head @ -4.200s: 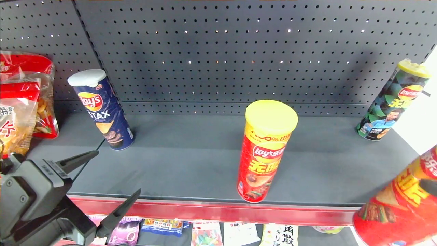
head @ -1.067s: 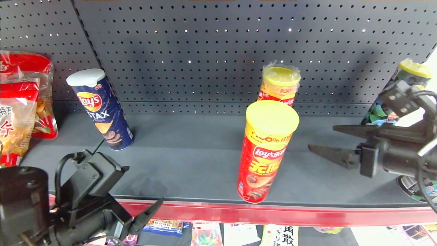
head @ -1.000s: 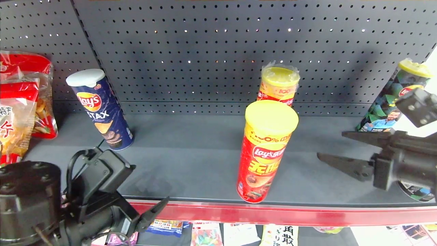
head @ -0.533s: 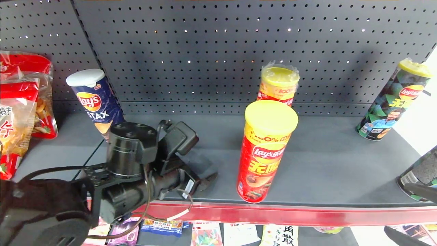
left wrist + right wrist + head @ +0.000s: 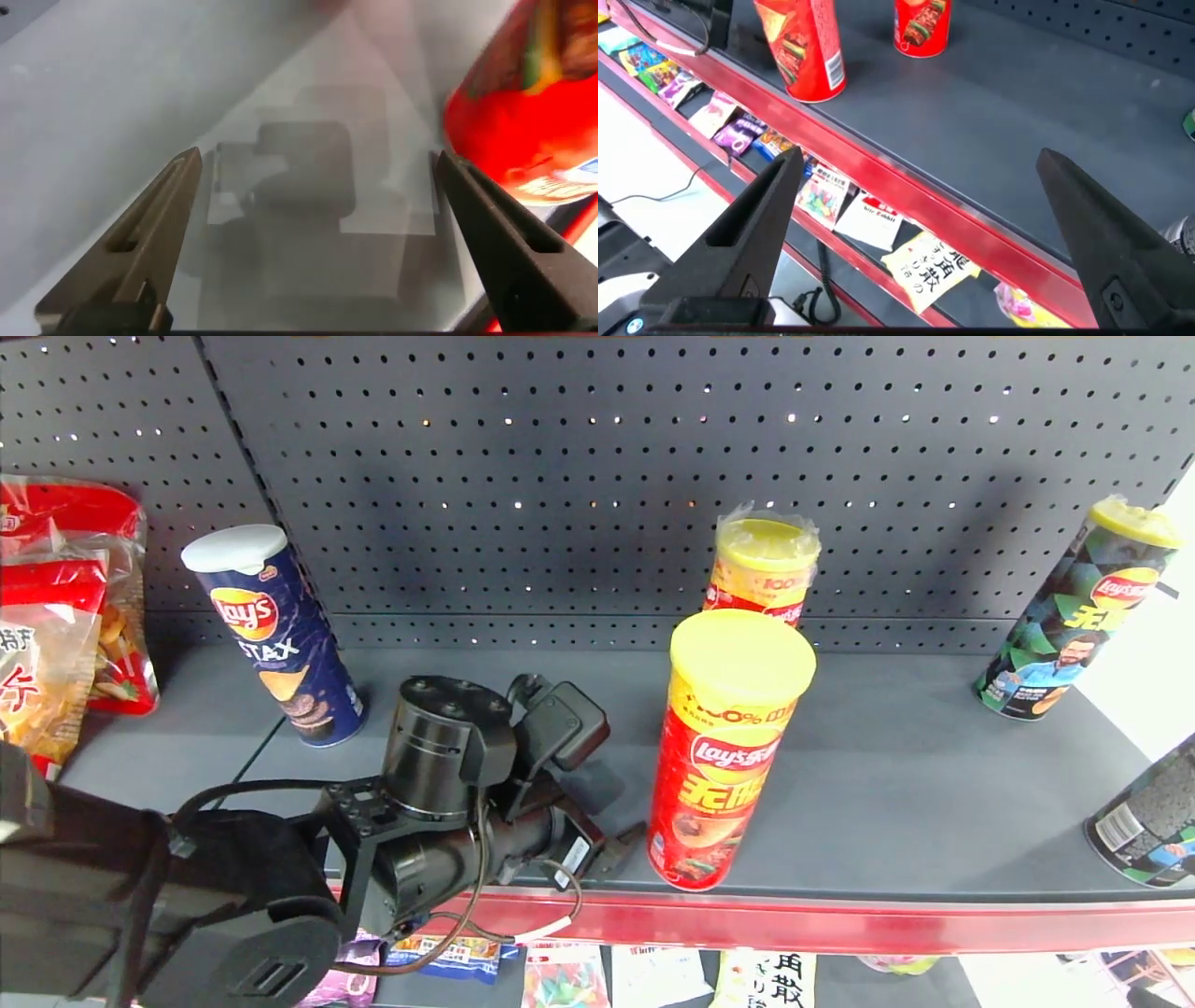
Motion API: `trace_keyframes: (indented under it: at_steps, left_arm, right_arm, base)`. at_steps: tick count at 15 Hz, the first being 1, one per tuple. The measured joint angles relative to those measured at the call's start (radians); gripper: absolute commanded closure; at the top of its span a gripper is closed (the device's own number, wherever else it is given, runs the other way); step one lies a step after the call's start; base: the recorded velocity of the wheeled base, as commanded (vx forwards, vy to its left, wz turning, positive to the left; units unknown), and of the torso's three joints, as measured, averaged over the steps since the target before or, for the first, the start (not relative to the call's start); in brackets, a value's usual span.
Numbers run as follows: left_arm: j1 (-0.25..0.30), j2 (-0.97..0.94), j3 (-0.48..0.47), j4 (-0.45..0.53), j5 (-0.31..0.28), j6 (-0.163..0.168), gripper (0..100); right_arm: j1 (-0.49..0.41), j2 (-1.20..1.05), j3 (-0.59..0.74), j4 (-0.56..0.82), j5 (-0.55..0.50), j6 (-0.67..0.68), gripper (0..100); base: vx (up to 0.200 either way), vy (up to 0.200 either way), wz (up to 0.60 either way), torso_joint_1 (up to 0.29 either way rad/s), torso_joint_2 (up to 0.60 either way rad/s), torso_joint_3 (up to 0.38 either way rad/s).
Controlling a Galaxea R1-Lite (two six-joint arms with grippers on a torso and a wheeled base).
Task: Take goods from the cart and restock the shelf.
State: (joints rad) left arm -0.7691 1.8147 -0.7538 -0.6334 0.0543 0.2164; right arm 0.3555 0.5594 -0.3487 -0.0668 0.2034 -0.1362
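Fingers spread wide and empty, the left gripper (image 5: 318, 161) sits low beside the tall red cardboard crisp can with yellow plastic lid (image 5: 724, 775) at the front edge of the grey metal shelf (image 5: 887, 803), where centring the can before closing should avoid toppling it; the right gripper (image 5: 920, 159) is likewise wide open and empty.

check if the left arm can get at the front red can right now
Probably yes: the left gripper is open, low over the shelf beside the front red can, with nothing between them.
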Motion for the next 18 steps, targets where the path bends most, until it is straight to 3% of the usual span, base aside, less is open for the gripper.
trace_keyframes:
  at_steps: [9,18]
  left_arm:
    - [-0.027,0.029,-0.017,0.0,0.003,0.0,0]
    - [-0.043,-0.044,0.09,0.0,-0.017,0.0,0]
  right_arm:
    - [-0.001,-0.008,-0.001,0.0,0.0,0.0,0]
    - [-0.001,0.003,0.002,0.0,0.0,0.012,0]
  base:
    - [0.0,0.0,0.0,0.0,0.0,0.0]
    - [0.0,0.0,0.0,0.0,0.0,0.0]
